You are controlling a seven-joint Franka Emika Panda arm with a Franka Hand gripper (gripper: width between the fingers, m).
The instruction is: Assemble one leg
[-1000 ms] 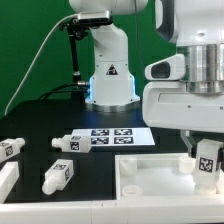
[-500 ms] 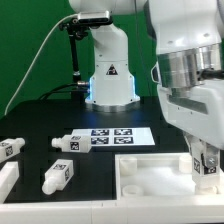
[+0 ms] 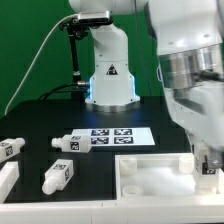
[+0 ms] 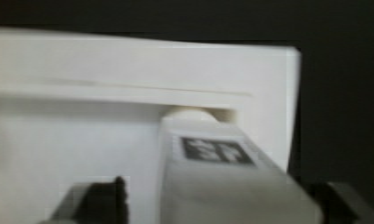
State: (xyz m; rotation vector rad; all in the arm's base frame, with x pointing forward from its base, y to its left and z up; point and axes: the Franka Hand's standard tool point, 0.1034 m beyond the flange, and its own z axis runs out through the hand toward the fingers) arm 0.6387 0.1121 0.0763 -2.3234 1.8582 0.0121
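Since the earlier frames the arm has swung its wrist round, and the leg's tag, once plain in the exterior view, is now mostly hidden behind the tool (image 3: 210,160).

The tool is just opening to let go of the leg (image 4: 219,165). One finger (image 4: 106,200) shows on each side of the blocky body, though the wrist view is too blurred to confirm contact on both faces.

The leg stands upright in the corner of the white tray-like panel (image 3: 150,172), which lies near the tabletop's (image 3: 40,120) front edge, toward the exterior view's right. In the wrist view the leg's far end meets a shadowed recess in the panel. You cannot tell whether it has entered.

Treat the leg as light, rigid plastic. It will not flex or crush, but its smooth faces may slip or twist if the stub binds.

Hold it across the flat sides of the blocky body and leave the stub free.

Three spare legs lie on the tabletop, one (image 3: 10,148) at the exterior view's left edge and two (image 3: 68,142) (image 3: 57,175) farther in, just beside the marker board (image 3: 115,137).
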